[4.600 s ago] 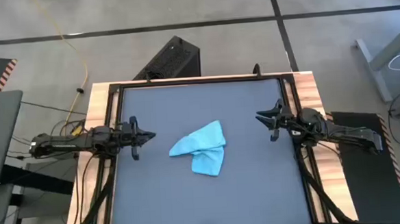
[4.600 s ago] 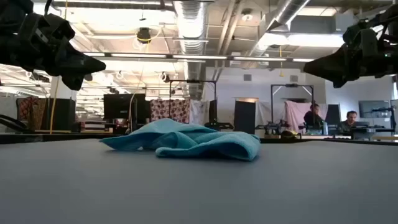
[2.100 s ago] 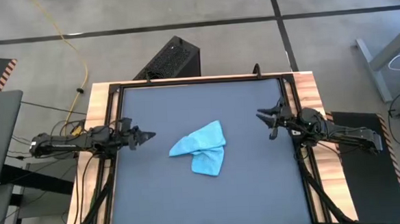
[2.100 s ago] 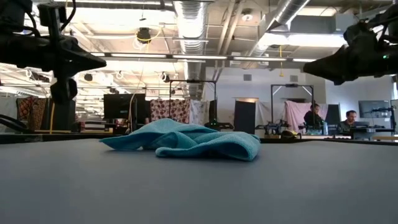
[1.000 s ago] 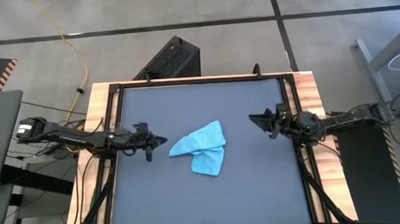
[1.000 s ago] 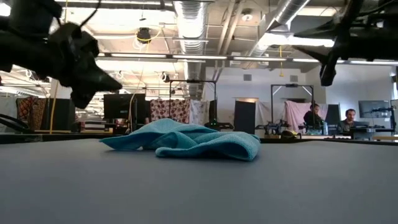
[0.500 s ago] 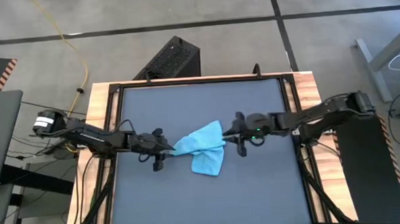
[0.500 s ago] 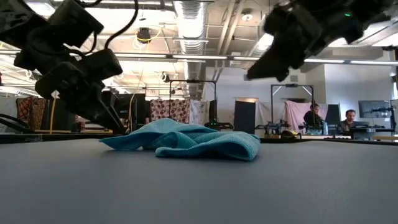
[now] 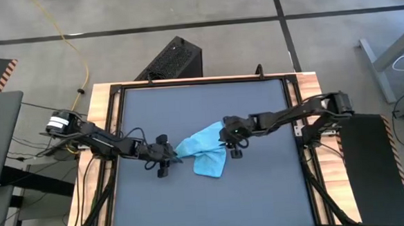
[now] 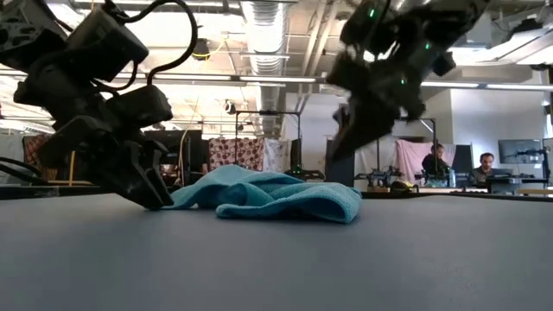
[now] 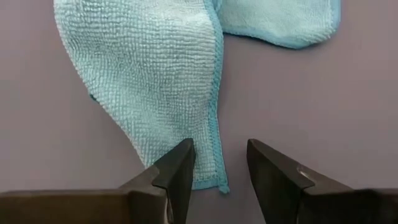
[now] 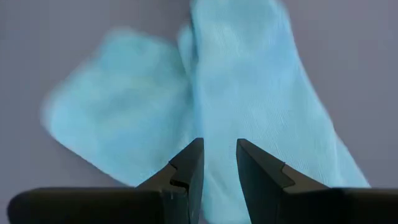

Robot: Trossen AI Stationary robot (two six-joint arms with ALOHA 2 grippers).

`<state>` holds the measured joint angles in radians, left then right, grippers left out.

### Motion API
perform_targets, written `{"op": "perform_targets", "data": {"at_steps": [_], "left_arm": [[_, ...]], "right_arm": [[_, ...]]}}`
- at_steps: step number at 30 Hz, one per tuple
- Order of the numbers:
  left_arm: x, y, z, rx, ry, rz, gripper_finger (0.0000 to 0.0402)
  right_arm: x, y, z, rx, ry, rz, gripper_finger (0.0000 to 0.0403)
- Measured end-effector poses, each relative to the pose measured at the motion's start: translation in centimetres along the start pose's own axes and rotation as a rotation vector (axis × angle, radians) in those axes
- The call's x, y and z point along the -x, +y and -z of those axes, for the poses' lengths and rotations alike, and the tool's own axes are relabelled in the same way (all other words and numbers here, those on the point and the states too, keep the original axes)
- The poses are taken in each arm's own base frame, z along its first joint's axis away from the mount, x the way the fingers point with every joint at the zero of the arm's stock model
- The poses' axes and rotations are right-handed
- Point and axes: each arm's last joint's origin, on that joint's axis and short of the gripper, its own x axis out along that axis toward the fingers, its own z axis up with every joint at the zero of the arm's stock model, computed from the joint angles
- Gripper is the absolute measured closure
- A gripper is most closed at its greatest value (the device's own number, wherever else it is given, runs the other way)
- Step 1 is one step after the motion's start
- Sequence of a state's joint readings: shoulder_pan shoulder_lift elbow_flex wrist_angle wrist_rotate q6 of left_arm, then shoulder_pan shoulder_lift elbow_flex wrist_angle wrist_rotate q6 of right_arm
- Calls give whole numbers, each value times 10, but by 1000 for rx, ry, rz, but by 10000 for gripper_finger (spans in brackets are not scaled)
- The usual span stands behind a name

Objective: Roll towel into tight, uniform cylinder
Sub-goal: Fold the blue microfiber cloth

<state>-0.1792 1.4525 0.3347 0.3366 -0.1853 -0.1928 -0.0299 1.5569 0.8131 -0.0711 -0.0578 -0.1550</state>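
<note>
The light-blue towel (image 9: 205, 154) lies crumpled and partly folded in the middle of the dark grey table (image 9: 207, 209); it is a low heap in the low view (image 10: 268, 197). My left gripper (image 9: 174, 154) is down at the towel's left tip (image 10: 177, 199), open. In the left wrist view its fingers (image 11: 219, 146) stand on either side of a hemmed corner (image 11: 214, 180). My right gripper (image 9: 224, 137) hangs open above the towel's far right part (image 12: 249, 93), clear of the cloth in the low view (image 10: 346, 142). My left gripper slants down from the table's left side with its open fingers astride the towel's left corner (image 11: 211, 168). One fingertip (image 11: 180, 163) overlaps the cloth's edge. Whether it touches the cloth I cannot tell. The towel lies slack on the table.
Black frame rails and wooden strips (image 9: 102, 132) border the table on the left and right. A black box (image 9: 175, 59) stands on the floor past the far edge. Bare tabletop lies all around the towel. People sit far off in the room (image 10: 488, 164).
Both grippers have come in from the table's side edges to the towel and tipped nose-down. The left one went right and down to the towel's left tip and has opened. The right one swept left over the towel's far right part, rolling about its axis. The towel has not moved.
</note>
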Motion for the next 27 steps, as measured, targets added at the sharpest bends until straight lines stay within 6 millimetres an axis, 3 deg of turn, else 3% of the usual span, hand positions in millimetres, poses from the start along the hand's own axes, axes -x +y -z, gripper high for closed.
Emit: {"op": "perform_targets", "data": {"at_steps": [6,15,20,27], "left_arm": [[1,-4,3,-16,15,0,289],[3,-7,2,8,20,59,394],[18,-6,-8,27,-50,72,401],[58,3,-36,91,-305,38,401]], "right_arm": [[-22,9,19,17,151,-10,279],[-39,26,27,125,232,144,300],[-20,36,21,149,217,127,381],[34,15,-8,29,13,168,389]]}}
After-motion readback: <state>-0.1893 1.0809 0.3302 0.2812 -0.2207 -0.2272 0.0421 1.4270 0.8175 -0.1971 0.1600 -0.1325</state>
